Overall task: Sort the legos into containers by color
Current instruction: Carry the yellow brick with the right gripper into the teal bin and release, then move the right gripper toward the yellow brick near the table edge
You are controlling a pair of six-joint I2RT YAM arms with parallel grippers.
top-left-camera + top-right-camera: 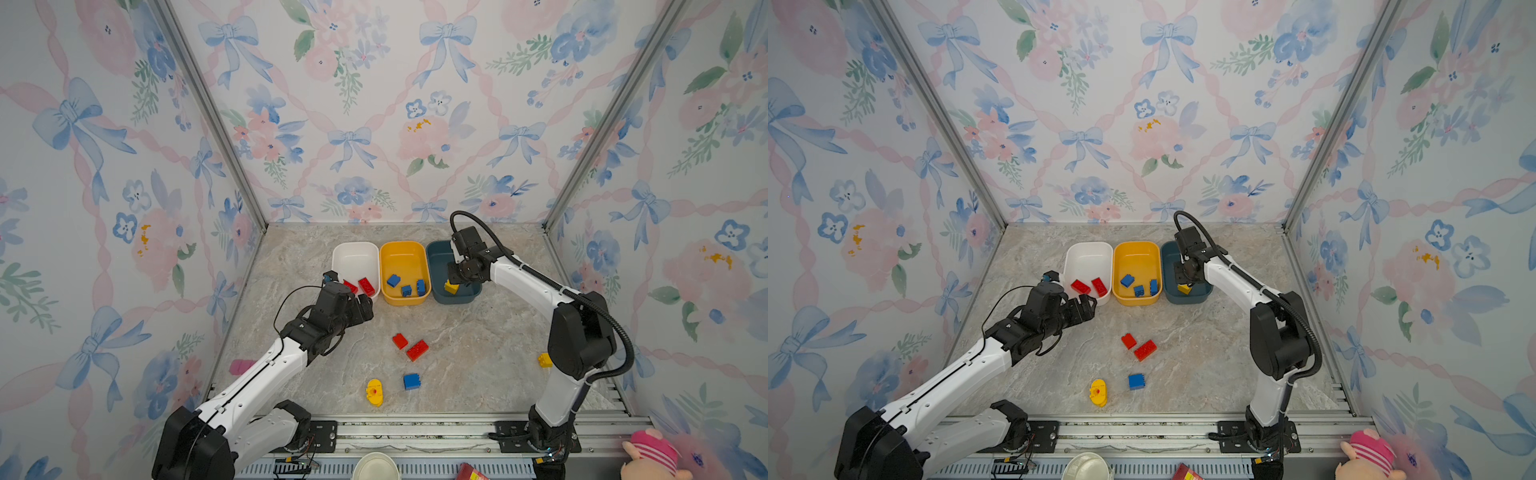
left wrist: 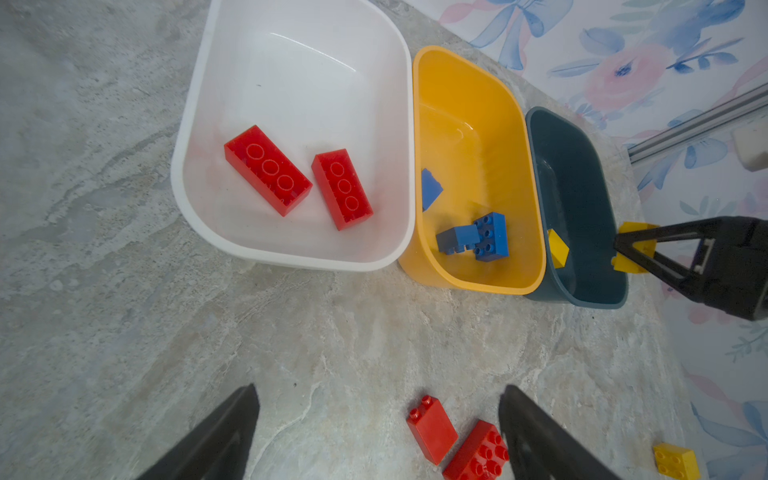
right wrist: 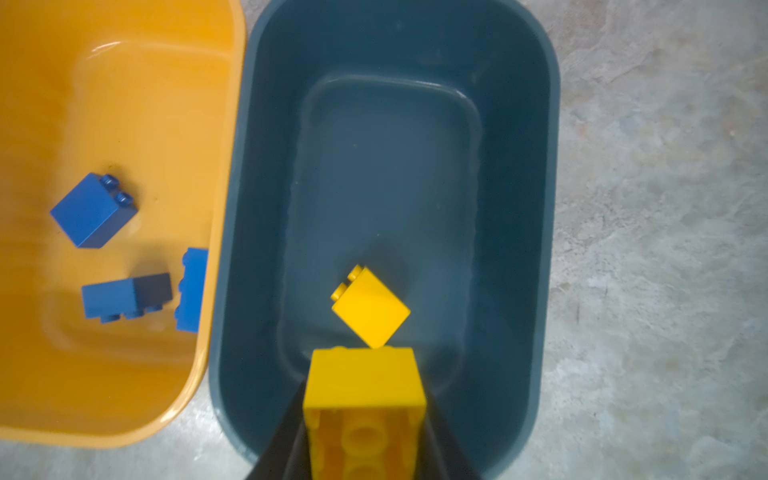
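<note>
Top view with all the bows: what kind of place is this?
Likely a robot test booth, not a real room: wallpaper panels in a metal frame, with the left arm and right arm bolted to a rail.

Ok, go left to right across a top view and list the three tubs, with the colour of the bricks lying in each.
In a top view: white rounded plastic tub with two red studded bricks → yellow-orange plastic tub with three blue bricks → dark teal plastic tub with one small yellow brick lying in it.
</note>
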